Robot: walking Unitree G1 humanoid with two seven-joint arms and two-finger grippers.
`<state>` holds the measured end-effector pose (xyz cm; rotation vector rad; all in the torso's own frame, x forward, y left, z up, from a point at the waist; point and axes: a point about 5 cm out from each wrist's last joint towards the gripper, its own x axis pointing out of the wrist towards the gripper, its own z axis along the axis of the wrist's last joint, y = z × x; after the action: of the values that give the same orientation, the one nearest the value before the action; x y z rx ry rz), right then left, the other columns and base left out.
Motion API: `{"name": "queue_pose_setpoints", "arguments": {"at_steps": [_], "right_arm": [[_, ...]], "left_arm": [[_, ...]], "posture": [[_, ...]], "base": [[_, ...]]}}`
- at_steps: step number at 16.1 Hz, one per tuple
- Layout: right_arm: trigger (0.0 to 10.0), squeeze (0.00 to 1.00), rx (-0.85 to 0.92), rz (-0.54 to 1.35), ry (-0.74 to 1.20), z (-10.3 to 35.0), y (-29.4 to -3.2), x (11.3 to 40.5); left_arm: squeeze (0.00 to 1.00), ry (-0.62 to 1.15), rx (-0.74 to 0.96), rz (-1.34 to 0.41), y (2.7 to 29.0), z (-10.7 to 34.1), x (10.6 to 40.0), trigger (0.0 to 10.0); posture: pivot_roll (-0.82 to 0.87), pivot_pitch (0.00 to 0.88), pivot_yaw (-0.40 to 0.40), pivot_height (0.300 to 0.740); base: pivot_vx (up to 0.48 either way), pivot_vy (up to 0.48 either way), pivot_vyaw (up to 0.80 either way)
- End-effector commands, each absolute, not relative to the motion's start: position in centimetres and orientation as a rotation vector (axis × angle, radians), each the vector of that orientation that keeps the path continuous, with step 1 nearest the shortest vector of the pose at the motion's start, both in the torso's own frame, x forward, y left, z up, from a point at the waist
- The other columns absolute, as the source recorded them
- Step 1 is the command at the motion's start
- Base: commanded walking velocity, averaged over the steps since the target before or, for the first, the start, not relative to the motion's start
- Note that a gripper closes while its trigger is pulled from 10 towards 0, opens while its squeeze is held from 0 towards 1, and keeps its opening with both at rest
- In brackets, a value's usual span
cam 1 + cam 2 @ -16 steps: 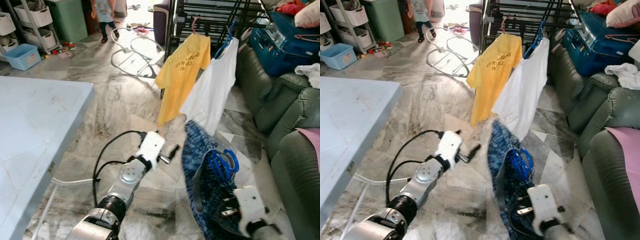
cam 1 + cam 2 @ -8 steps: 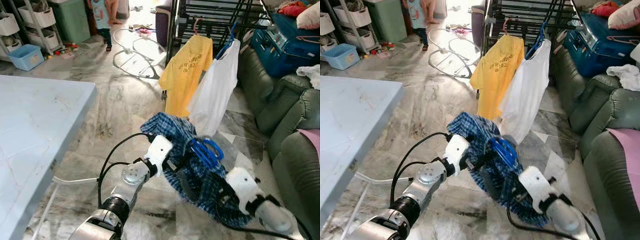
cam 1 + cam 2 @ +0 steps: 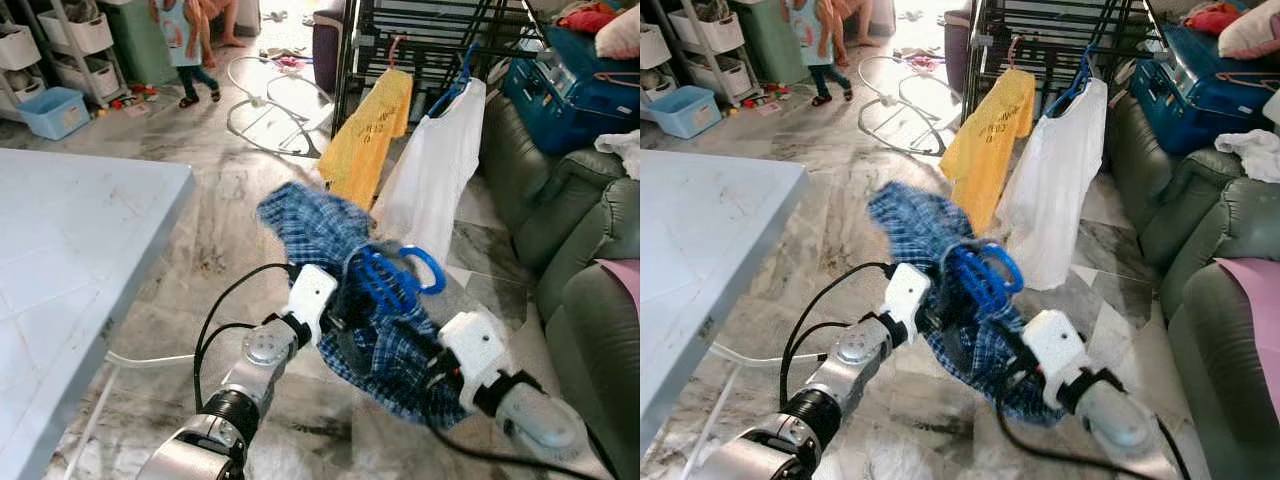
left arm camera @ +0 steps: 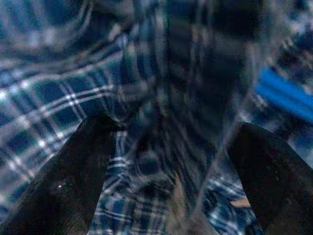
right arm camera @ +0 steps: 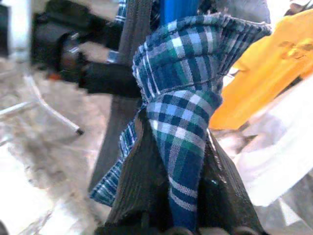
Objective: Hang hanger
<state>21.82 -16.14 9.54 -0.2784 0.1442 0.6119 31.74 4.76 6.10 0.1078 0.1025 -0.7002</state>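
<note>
Fingers (image 5: 146,191) of right gripper (image 5: 176,196) pinched tight on plaid shirt (image 3: 380,340). Left gripper (image 4: 166,161) fingers spread wide, cloth between, likely steadying it. Blue hanger (image 3: 395,280) just above both, inside shirt; rack (image 3: 430,30) well beyond, hanging still pending.

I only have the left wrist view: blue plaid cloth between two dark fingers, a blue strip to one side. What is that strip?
Observer: A blue hanger inside the plaid shirt.
Operator: Is the right tool on it too?
Observer: Yes, the right tool is shut on a fold of the shirt.
Operator: Where would it hang?
Observer: On the black drying rack ahead, beside a yellow shirt and a white shirt.
</note>
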Motion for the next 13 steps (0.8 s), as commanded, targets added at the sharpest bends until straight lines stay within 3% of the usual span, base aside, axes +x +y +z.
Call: {"name": "queue_pose_setpoints", "arguments": {"at_steps": [1,9,10,11,12,13], "right_arm": [[10.0,0.00,-0.271,0.640,0.133,10.1,-15.7,21.4],[10.0,0.00,-0.289,0.553,0.190,8.7,-16.1,20.9],[10.0,0.00,-0.289,0.548,0.189,8.7,-16.1,21.0],[10.0,0.00,-0.287,0.545,0.189,8.6,-15.9,21.0],[10.0,0.00,-0.294,0.534,0.195,8.3,-15.9,21.1],[10.0,0.00,-0.306,0.528,0.202,8.2,-15.9,21.1]], "left_arm": [[0.00,0.097,0.145,-0.672,5.1,6.4,32.2,0.0],[0.00,0.066,0.194,-0.641,5.6,6.7,32.6,0.0],[0.00,0.064,0.218,-0.642,5.6,6.7,32.6,10.0],[0.00,0.078,0.212,-0.639,5.6,6.6,32.6,10.0],[0.00,0.060,0.206,-0.615,5.9,6.9,32.8,4.1],[0.00,0.057,0.192,-0.618,5.9,6.9,32.8,0.0]], "posture": [[-0.01,0.039,-0.044,0.740],[0.00,0.043,-0.033,0.740],[0.00,0.043,-0.033,0.740],[0.00,0.043,-0.032,0.740],[0.00,0.044,-0.031,0.740],[0.00,0.045,-0.029,0.740]], "base": [[0.000,0.000,0.00],[0.000,0.000,0.00],[0.000,0.000,0.00],[0.000,0.000,0.00],[0.000,0.000,0.00],[0.000,0.000,0.00]]}}
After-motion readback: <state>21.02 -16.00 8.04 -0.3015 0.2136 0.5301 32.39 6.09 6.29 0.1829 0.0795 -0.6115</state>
